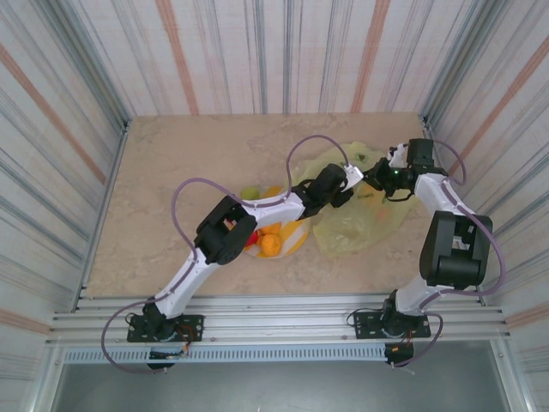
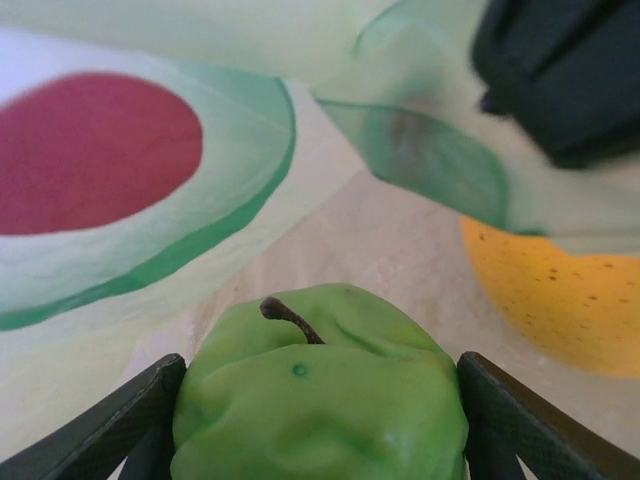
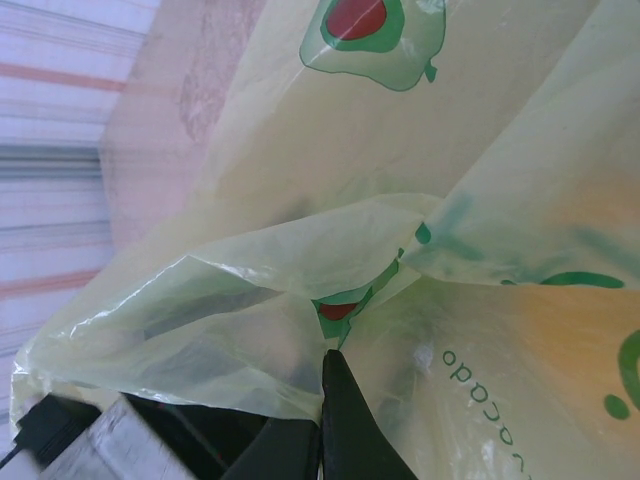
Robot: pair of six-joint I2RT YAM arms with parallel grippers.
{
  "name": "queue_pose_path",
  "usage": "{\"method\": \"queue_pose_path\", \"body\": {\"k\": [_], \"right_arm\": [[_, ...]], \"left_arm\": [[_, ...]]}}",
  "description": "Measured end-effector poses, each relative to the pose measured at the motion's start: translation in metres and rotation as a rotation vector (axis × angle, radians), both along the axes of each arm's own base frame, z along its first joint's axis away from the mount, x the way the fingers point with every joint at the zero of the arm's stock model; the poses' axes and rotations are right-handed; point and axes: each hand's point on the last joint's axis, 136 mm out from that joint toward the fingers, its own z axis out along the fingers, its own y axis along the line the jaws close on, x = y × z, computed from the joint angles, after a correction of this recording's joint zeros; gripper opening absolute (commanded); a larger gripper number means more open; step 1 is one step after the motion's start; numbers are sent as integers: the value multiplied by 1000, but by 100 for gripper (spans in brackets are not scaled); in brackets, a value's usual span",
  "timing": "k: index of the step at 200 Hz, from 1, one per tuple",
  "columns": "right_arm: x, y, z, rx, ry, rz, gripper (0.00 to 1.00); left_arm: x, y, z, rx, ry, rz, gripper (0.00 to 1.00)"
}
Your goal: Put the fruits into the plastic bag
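My left gripper (image 1: 348, 178) reaches into the mouth of the yellow-green plastic bag (image 1: 364, 215), opening around a green apple (image 2: 320, 410) with a brown stem. Its dark fingers (image 2: 130, 420) are on both sides of the apple. An orange fruit (image 2: 560, 300) lies inside the bag just ahead of it, under the avocado-printed film (image 2: 150, 200). My right gripper (image 1: 376, 177) is shut on a fold of the bag's edge (image 3: 300, 300) and holds it up. More fruits remain on the striped plate (image 1: 298, 238): an orange one (image 1: 271, 246), a red one (image 1: 251, 239) and a green one (image 1: 250, 192).
The left arm (image 1: 257, 210) stretches over the plate and hides part of it. The right arm (image 1: 450, 232) stands at the bag's right side. Striped walls close in the beige table (image 1: 171, 172) on three sides.
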Motion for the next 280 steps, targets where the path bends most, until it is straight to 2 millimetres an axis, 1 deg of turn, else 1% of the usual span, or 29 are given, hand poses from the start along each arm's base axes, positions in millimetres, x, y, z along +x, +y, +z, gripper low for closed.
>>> {"method": "queue_pose_path", "body": {"k": [10,47,73,86,106,129,150,162,171,197,225,240,262,280], "right_arm": [[0,0,0,0,-1,0,0],[0,0,0,0,0,0,0],[0,0,0,0,-1,0,0],[0,0,0,1,-1,-1,0],[1,-3,0,0,-1,-6,0],[1,-5,0,0,-1,-11,0],[1,-5,0,0,-2,-12,0],[1,-4,1,3,-3,-10,0],[1,-4,1,3,-4,-10,0],[2,-5,1,2,-6,-10,0],[3,-5,2,4,-11,-13,0],[4,-5,2,9,-10,-19,0],[4,-4,3,10,-14,-20,0],[5,-4,4,10,-17,-19,0]], "left_arm": [[1,-1,0,-6,-2,4,78],[5,-4,12,-54,-12,15,86],[-3,3,17,-73,14,18,87],[-11,10,26,-90,36,15,87],[-29,23,48,-135,75,3,87],[-57,38,91,-220,118,-46,85],[-84,45,129,-304,157,-119,84],[-99,49,143,-334,188,-166,83],[-111,52,149,-348,219,-200,83],[-147,64,152,-349,332,-287,83],[-176,78,145,-332,445,-328,83],[-185,86,136,-318,489,-325,83],[-191,95,119,-286,545,-297,83],[-198,99,109,-264,588,-295,83]]}}
